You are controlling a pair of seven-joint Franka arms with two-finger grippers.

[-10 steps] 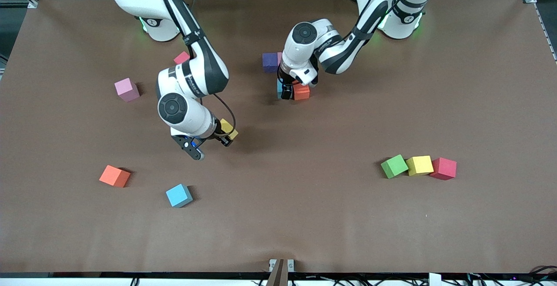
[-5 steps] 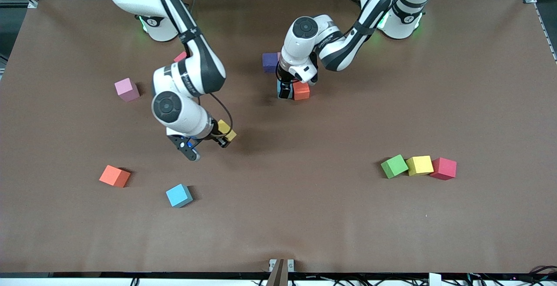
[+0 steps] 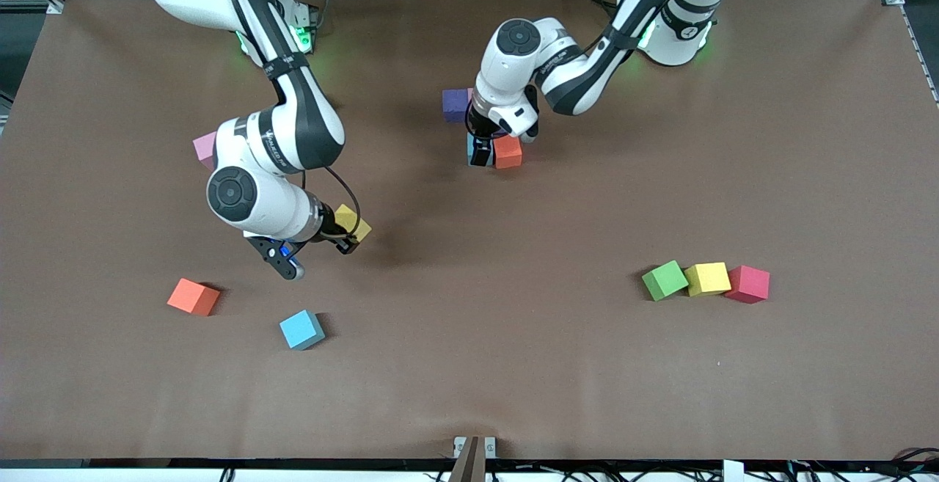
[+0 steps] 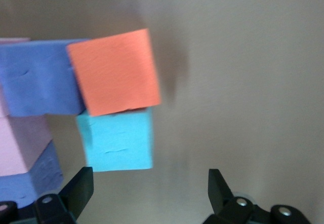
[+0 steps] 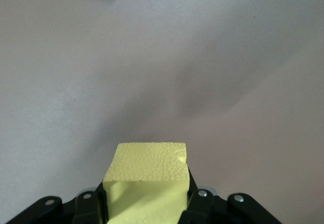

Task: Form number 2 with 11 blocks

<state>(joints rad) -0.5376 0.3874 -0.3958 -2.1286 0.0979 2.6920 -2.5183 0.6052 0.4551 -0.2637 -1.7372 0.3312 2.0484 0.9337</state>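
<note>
We see a wide brown table (image 3: 513,364) with foam cubes scattered over it. The right gripper (image 3: 345,236) hangs above bare tabletop toward the right arm's end, its fingers clamped on a yellow block (image 3: 353,222), which the right wrist view shows pinched between the pads (image 5: 147,178). The left gripper (image 3: 482,150) sits low over a small cluster near the middle, fingers spread wide and holding nothing; there an orange block (image 3: 508,152) touches a sky-blue block (image 4: 117,140), with a purple block (image 3: 455,104) just beside them, farther from the front camera. A pink block (image 3: 205,146) shows partly under the right arm. An orange cube (image 3: 193,296) and a sky-blue cube (image 3: 301,329) lie apart, nearer the front camera. Toward the left arm's end, a green block (image 3: 665,279), a second yellow block (image 3: 707,278) and a crimson cube (image 3: 747,283) sit in a touching row.
</note>
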